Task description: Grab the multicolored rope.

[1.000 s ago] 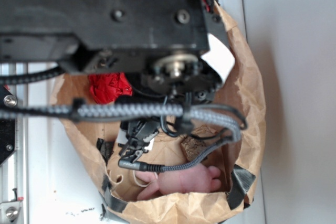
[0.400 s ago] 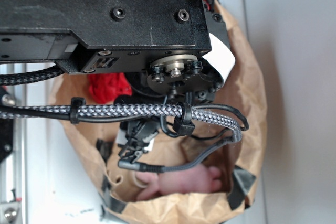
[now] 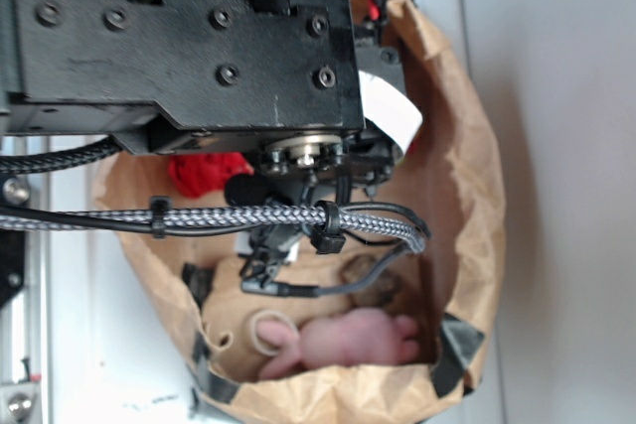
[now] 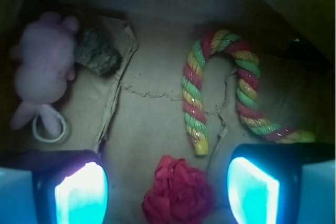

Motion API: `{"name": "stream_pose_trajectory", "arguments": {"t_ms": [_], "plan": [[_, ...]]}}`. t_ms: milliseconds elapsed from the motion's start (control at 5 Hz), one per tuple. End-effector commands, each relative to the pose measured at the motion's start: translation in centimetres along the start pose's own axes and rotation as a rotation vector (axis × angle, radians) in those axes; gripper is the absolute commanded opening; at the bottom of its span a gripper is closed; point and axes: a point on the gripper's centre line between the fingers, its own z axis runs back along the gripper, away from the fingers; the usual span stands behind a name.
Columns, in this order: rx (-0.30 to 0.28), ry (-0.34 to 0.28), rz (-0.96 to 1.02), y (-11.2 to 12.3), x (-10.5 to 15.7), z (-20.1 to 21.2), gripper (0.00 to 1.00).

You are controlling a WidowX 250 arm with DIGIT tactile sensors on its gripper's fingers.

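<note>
Gripper [image 4: 165,195] fingers stand wide apart in the wrist view, holding nothing, one glowing pad [image 4: 81,195] at the lower left and the other at the lower right. Between and beyond them, on the floor of the paper bag [image 4: 157,124], the multicolored rope [image 4: 193,103] lies in an arch toward the bag's right side, one end pointing at the gap between the pads, the other running off behind the right finger. A red fabric ball [image 4: 178,192] sits just beside that near end. A pink plush toy [image 4: 39,72], a dark rock [image 4: 97,53] and a thin string loop [image 4: 50,129] lie at the left side.

From the exterior view the arm [image 3: 189,47] covers most of the bag, and the rope is hidden.

This looks like the approach step: the next move calls for shifting toward the rope's left limb, clear of the ball, descending and closing.
</note>
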Motion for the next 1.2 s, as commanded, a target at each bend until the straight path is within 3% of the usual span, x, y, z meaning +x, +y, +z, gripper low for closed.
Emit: {"name": "stream_pose_trajectory", "arguments": {"t_ms": [0, 200, 1000], "plan": [[0.046, -0.094, -0.007, 0.2, -1.0, -0.5, 1.00], [0.062, -0.123, -0.011, -0.2, -1.6, -1.4, 1.00], [0.140, -0.057, 0.059, -0.1, 1.9, -4.7, 1.00]]}}
